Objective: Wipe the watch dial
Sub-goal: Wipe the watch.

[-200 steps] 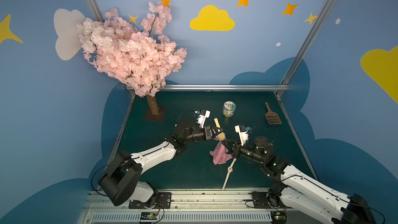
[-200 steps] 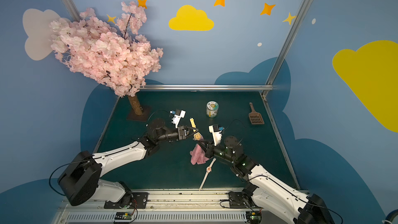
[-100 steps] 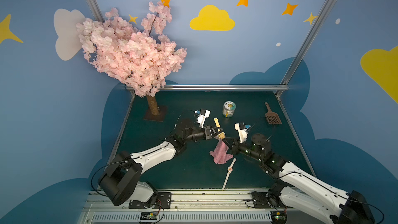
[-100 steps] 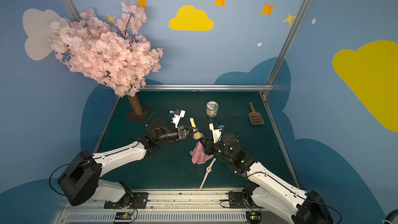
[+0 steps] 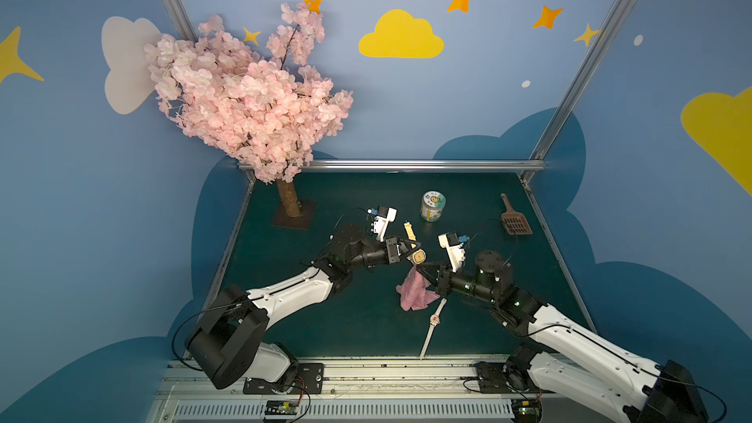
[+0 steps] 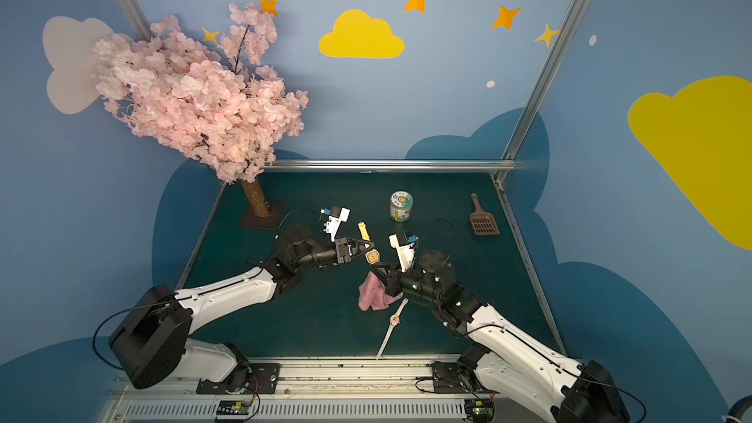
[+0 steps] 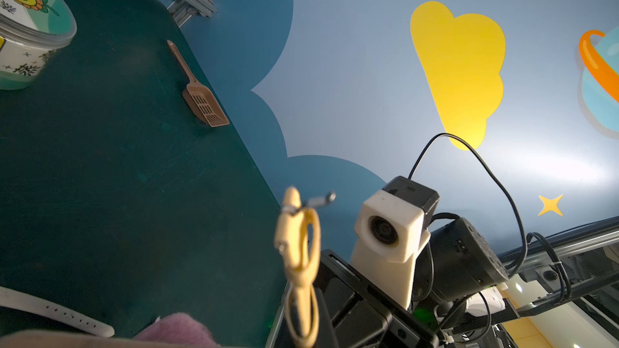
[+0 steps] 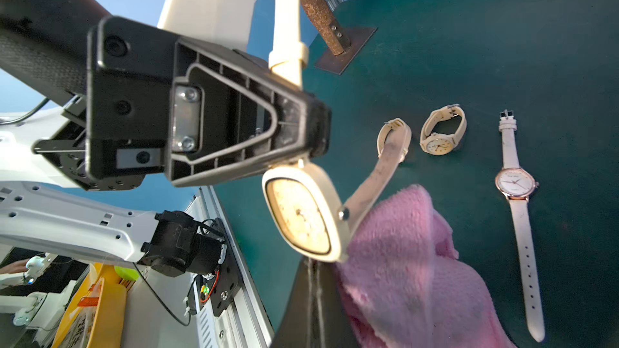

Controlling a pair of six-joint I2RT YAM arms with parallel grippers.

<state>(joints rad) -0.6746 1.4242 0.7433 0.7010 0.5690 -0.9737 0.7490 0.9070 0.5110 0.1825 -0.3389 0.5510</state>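
four watches, one cloth, jar, scoop

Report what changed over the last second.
The right gripper, shut on the pink cloth, edged slightly toward the square watch that the left gripper holds up. Nothing was newly grasped or released. The left gripper, the white-strap watch, the jar and the scoop stayed put.

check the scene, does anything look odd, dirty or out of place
The cream watch held by the left gripper looks grubby: its dial is blotchy and its hanging strap carries dark smears. The pink cloth hangs bunched from the right gripper, just below it. Nothing looks spilled or broken.
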